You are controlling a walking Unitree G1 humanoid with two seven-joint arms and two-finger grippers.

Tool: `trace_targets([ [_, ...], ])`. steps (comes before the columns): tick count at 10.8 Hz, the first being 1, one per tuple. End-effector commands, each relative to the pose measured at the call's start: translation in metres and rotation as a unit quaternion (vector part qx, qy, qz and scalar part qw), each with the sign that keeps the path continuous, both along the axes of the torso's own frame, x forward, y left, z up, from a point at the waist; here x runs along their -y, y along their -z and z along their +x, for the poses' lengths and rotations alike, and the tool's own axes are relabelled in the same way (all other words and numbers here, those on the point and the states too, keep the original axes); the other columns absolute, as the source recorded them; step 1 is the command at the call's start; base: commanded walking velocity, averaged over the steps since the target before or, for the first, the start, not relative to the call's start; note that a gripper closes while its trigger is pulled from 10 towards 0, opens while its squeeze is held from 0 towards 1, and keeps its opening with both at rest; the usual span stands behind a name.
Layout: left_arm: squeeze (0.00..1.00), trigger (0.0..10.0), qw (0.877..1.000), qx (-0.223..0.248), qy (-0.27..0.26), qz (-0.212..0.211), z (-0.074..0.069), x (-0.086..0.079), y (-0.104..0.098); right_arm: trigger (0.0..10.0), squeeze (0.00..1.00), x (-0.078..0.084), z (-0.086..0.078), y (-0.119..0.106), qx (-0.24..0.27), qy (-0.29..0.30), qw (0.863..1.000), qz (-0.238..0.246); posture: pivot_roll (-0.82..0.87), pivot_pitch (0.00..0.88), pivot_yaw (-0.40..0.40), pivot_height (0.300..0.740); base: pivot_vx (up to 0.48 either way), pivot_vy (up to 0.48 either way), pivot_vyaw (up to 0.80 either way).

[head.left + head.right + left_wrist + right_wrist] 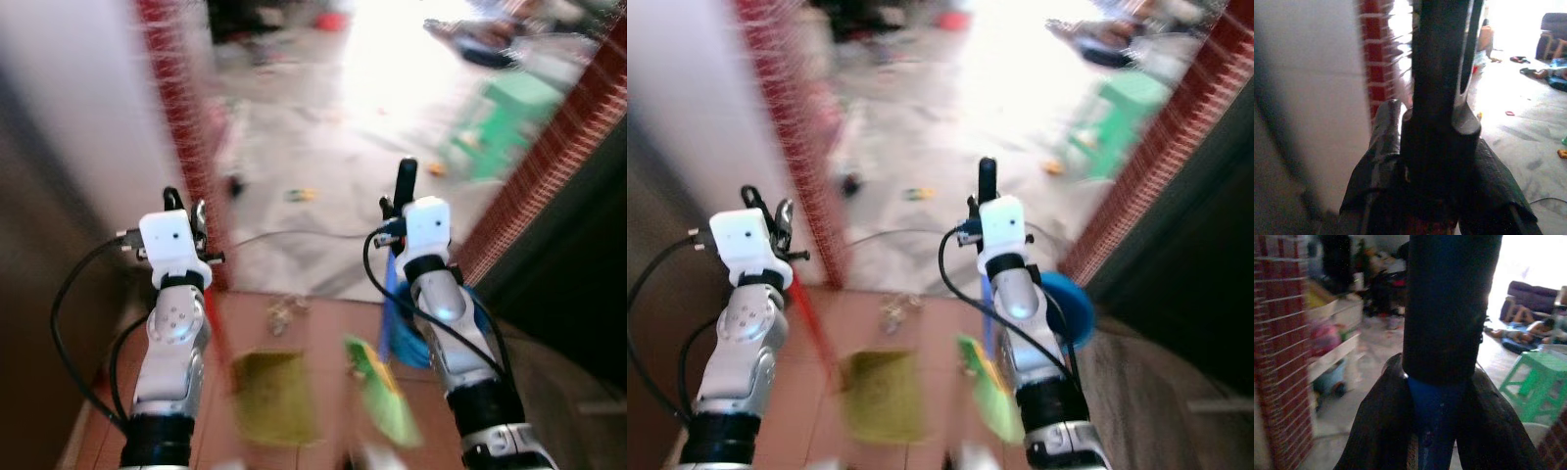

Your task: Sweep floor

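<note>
A blurred doorway between red brick pillars (181, 127) opens onto a pale, littered floor (323, 147) across the upper frame. The left gripper (1437, 161), jaws closed around a black-gripped handle, holds a red-shafted dustpan (220, 343) that slants down toward the lower centre. The right gripper (1442, 431), jaws clamped on a blue stick with a black grip (405, 181), holds it nearly upright, its green broom head hanging low near the centre. A green stool (509, 113) stands at upper right.
</note>
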State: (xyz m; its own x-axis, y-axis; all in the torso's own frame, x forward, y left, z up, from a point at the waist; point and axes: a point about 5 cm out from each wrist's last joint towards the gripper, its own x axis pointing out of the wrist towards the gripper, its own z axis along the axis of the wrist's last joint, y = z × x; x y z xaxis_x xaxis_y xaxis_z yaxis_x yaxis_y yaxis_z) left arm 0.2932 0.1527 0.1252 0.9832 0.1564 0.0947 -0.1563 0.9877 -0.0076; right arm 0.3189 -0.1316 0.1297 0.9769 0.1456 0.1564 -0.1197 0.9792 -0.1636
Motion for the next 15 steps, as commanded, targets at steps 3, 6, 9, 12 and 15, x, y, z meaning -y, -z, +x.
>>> trace_targets([
  [3,0.0,10.0,0.999,0.031,0.014,-0.017,0.002,0.01,-0.012,10.0,0.0,0.009,0.002,-0.011,0.027,0.013,0.999,-0.023,-0.02,0.004,-0.017,0.74,0.16,0.0,0.0],
  [6,0.0,10.0,0.999,0.032,0.012,0.01,0.002,0.012,-0.01,10.0,0.0,0.009,0.002,-0.01,0.026,0.012,0.999,-0.026,-0.02,0.007,-0.016,0.74,0.0,0.0,0.0],
  [9,0.0,10.0,0.999,0.006,0.041,0.018,0.007,0.019,0.006,10.0,0.0,0.008,0.002,-0.008,0.018,0.008,0.999,-0.025,-0.04,0.016,-0.021,0.74,0.0,0.0,0.0],
  [12,0.0,10.0,0.997,-0.044,0.058,0.008,0.02,0.028,0.034,10.0,0.0,0.007,0.002,-0.005,0.009,0.005,1.0,-0.021,-0.05,0.031,-0.03,0.74,0.0,0.0,0.0],
  [15,0.0,10.0,0.996,-0.06,0.072,-0.014,0.029,0.041,0.049,10.0,0.0,0.01,0.005,-0.001,-0.032,0.02,0.999,0.021,-0.07,0.031,-0.027,0.74,0.0,0.0,0.0],
])
